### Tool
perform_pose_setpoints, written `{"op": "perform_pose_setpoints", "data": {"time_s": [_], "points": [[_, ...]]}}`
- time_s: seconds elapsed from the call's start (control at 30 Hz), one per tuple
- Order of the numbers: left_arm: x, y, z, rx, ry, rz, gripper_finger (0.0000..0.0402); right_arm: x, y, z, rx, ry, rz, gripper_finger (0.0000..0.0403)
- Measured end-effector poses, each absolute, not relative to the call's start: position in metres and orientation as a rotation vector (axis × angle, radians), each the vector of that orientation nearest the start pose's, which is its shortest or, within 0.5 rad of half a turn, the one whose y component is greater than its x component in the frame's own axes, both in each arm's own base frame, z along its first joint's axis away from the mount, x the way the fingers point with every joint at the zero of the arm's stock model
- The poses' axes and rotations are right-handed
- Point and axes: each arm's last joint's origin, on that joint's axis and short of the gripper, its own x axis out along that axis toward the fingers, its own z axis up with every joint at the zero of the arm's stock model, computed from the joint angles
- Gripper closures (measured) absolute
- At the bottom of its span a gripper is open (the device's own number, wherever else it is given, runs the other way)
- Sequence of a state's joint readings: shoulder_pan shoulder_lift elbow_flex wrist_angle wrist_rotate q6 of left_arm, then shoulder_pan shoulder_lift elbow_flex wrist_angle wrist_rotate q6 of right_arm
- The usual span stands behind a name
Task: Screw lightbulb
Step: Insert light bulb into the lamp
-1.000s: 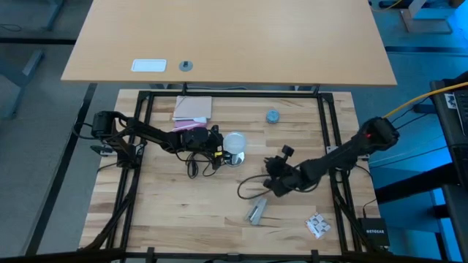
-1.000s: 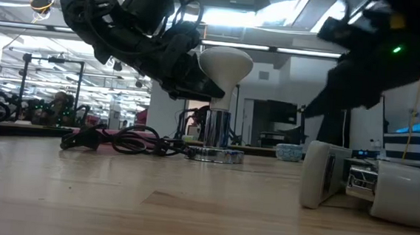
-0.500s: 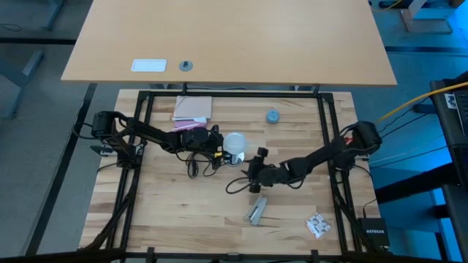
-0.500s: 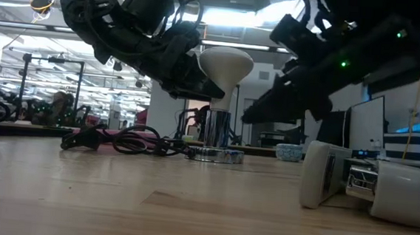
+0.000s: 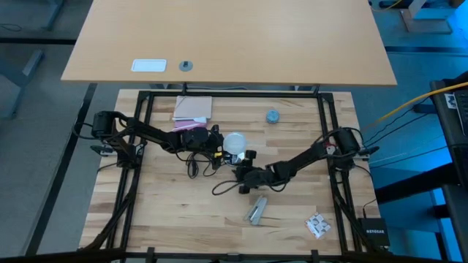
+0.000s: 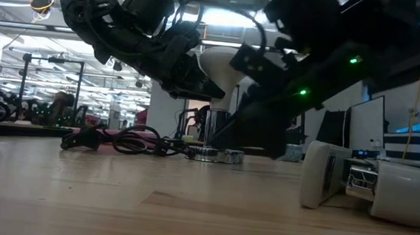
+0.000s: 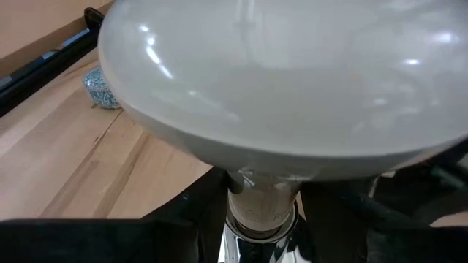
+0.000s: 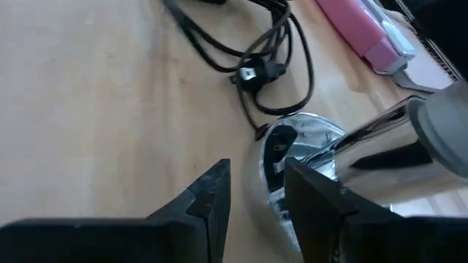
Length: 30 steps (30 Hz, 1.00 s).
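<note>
The frosted-white lightbulb (image 6: 225, 59) stands upright, neck down, in the silvery socket (image 6: 216, 129). The socket's round base (image 8: 292, 164) rests on the table, and its black cord (image 5: 197, 164) lies coiled to the left. My left gripper (image 5: 221, 146) is shut on the bulb from the table's left. My right gripper (image 5: 240, 169) is open, low over the table just near-right of the socket. In the right wrist view its fingers (image 8: 212, 197) stand close before the base. My left gripper pinches the bulb's narrow neck (image 7: 263, 201) between its two fingers, just under the globe and above the socket's top. The fingers (image 6: 194, 83) come from the table's left, slanting down. The bulb stays upright, its lower end in the socket. Of my right gripper I cannot tell whether a finger touches the socket's base.
A pink notebook (image 5: 192, 109) and a small blue-grey cap (image 5: 272, 115) lie toward the far edge. A light grey stapler (image 5: 256, 210) and a crumpled wrapper (image 5: 316, 225) lie near the front. The black frame (image 5: 333, 146) borders the table.
My right gripper has gone steadily toward the table's left edge, low over the table, up to the socket's base. The bulb and socket stand as before.
</note>
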State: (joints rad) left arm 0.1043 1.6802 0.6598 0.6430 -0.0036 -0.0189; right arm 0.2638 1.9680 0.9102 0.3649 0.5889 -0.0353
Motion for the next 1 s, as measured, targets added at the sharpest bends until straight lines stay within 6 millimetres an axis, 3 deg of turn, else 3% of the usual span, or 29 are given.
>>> {"op": "perform_pose_setpoints", "data": {"time_s": [0.27,0.63,1.0], "points": [[0.316,0.033,0.153,-0.042,0.376,0.112,0.0249,0.36,0.062,0.097,-0.306,0.702,-0.308,0.0277],[0.316,0.033,0.153,-0.045,0.378,0.112,0.0249,0.354,0.062,0.093,-0.314,0.78,-0.322,0.032],[0.316,0.034,0.153,-0.043,0.378,0.123,0.0249,0.346,0.059,0.088,-0.269,0.84,-0.428,0.0325]]}}
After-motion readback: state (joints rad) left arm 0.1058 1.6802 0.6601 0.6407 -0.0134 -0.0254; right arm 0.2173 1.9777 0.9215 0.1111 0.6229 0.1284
